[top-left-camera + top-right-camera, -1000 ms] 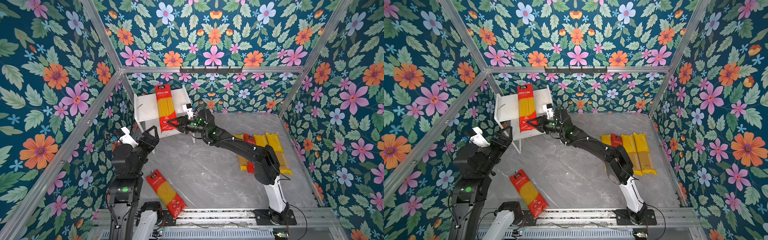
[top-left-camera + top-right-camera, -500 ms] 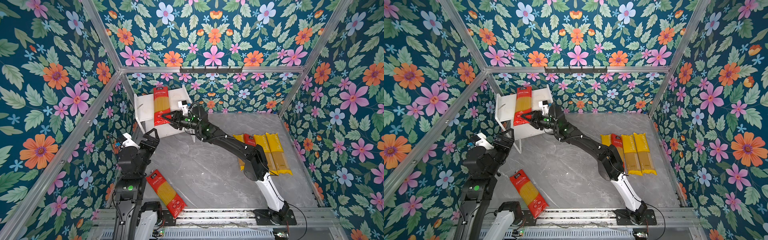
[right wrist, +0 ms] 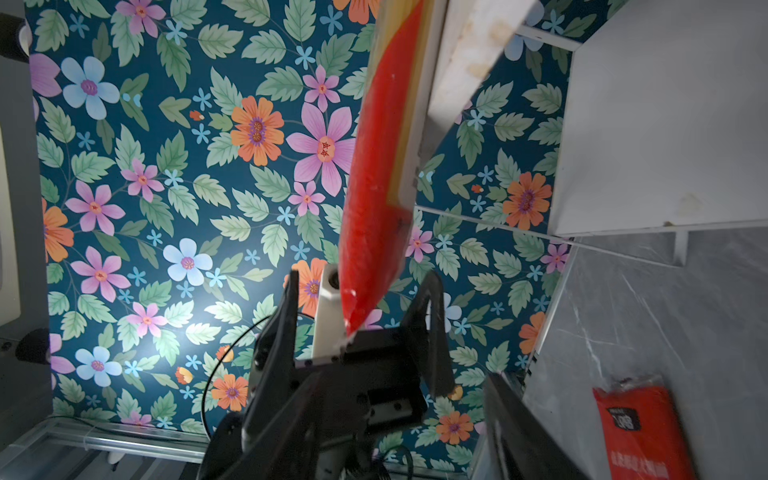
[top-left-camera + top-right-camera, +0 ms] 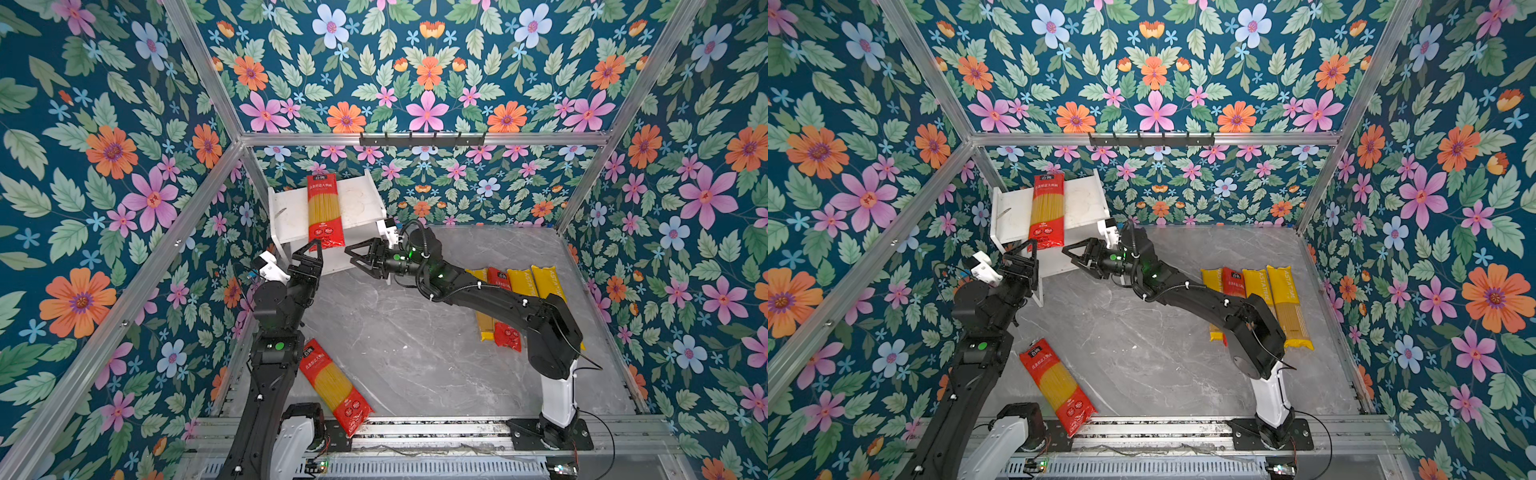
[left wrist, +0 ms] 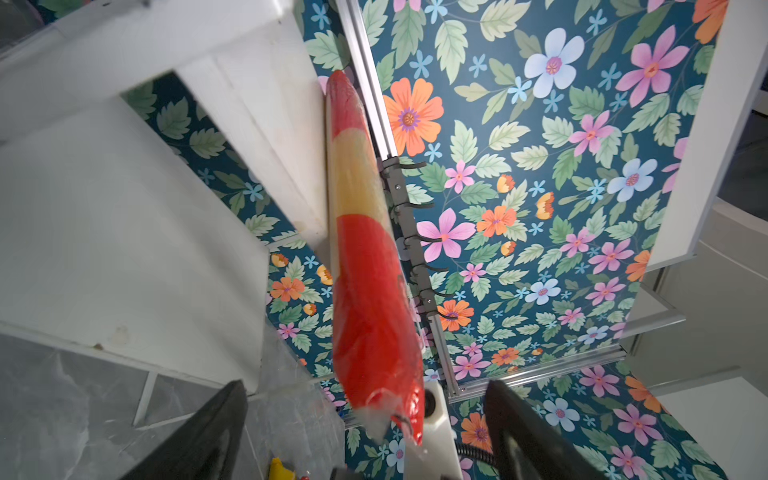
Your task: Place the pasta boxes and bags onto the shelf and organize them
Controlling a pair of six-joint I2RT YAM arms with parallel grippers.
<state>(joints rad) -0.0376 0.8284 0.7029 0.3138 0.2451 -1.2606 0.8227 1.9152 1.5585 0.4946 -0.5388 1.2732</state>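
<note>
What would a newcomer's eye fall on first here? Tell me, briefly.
Loud flowered walls surround everything. At the back left, a red-ended spaghetti bag overhangs the front of the white shelf, with the left gripper and right gripper, both open, flanking its end. Four more bags lie in a row on the right of the floor.

A robot test cell in a lab is shown, not a lived-in room. A grey marble-look tabletop is enclosed by floral-printed panels, which are held in bare aluminium framing. A black left arm and right arm are bolted to a metal rail along the front edge.
</note>
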